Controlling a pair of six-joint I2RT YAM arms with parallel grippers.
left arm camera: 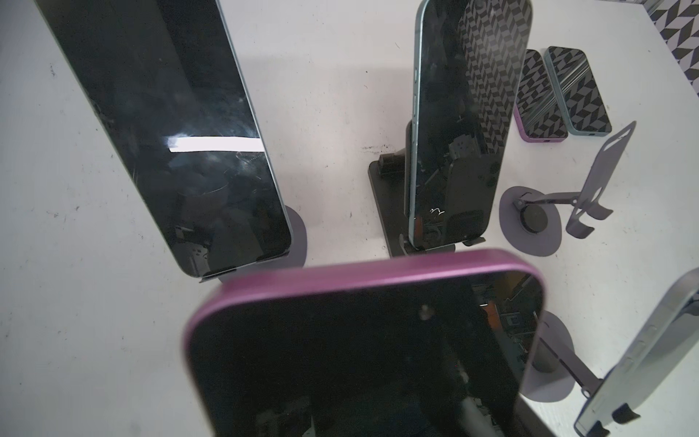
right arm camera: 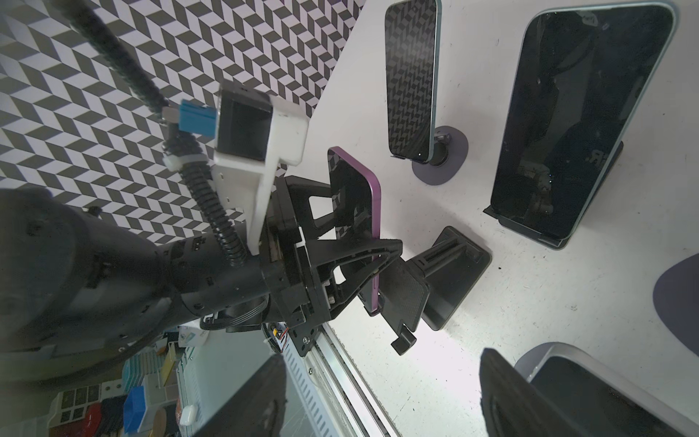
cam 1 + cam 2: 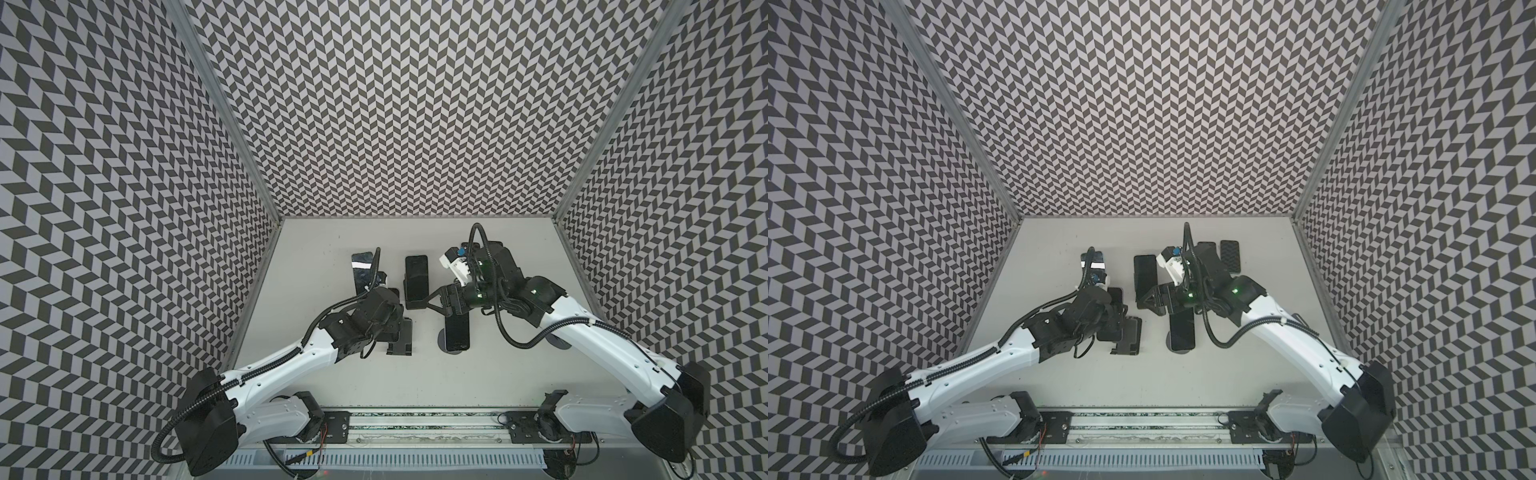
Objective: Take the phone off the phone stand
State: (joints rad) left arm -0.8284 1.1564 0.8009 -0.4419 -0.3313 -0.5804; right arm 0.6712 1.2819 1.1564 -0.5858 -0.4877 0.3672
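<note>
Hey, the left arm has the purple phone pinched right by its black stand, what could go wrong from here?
1. The left gripper pinches the purple phone with its fingers at one narrow spot; it may pivot or slip.
2. The phone's lower end hangs close to the black stand and its hooks, so a skewed lift might snag and drag the stand.
3. The tall phone propped nearby stands close; a wide swing could topple it.

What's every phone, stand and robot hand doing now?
Left hand, shut on purple phone.
Purple phone, held by left hand.
Right hand, open, empty.
Blue phone, propped on black stand.
Dark phone, propped on round stand.
Grey stand, empty.
Purple flat phone, lying down.
Blue flat phone, lying down.
</note>
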